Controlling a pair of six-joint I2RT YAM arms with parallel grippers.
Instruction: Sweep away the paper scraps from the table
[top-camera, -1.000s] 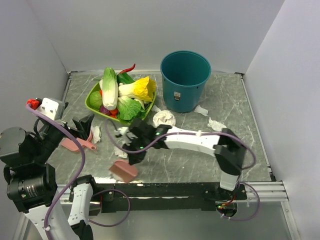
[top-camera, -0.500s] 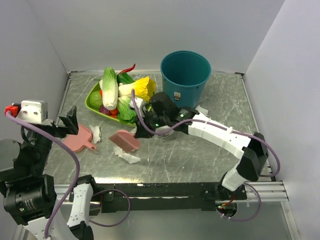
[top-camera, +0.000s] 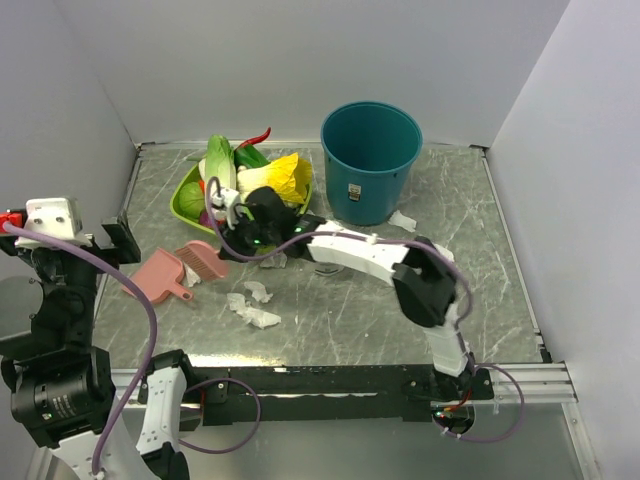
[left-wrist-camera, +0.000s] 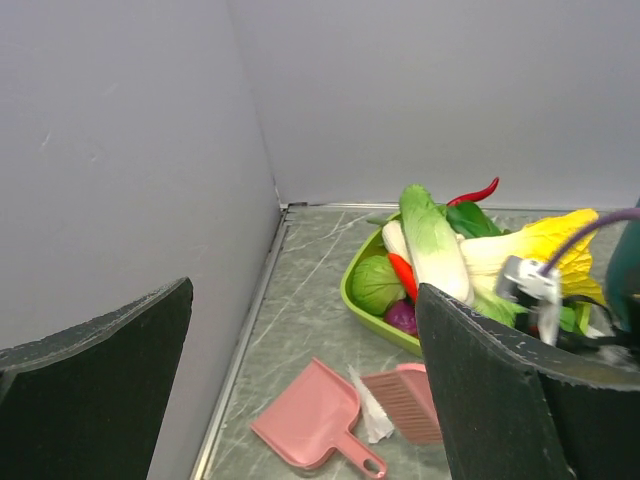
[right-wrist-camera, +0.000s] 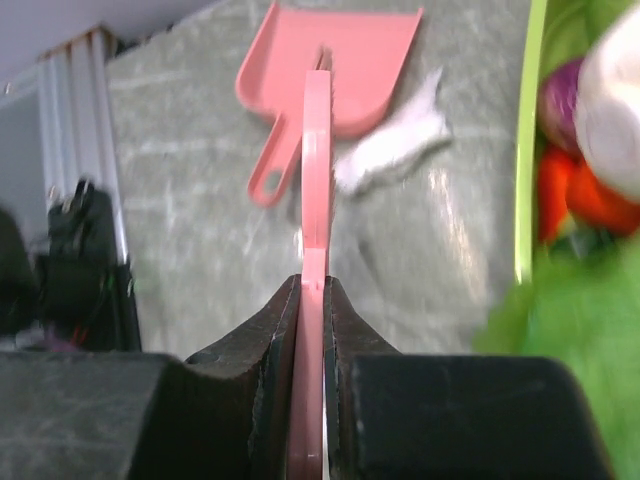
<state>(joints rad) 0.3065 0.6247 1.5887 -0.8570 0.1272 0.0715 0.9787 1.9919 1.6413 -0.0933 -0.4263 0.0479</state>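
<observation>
Vegetables (right-wrist-camera: 560, 330) blurred, cut off — right jaws pinch a pink brush (right-wrist-camera: 315, 180), a paper scrap (right-wrist-camera: 395, 150) just beside its far end; left jaws spread.

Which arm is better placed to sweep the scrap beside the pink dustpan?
Right. The right gripper is shut on the pink brush, close to the scrap and dustpan; the left gripper is open and empty.

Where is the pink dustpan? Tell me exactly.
In the top view the pink dustpan lies flat on the left of the table, on the near side of the green tray, with the pink brush just to its right.
</observation>
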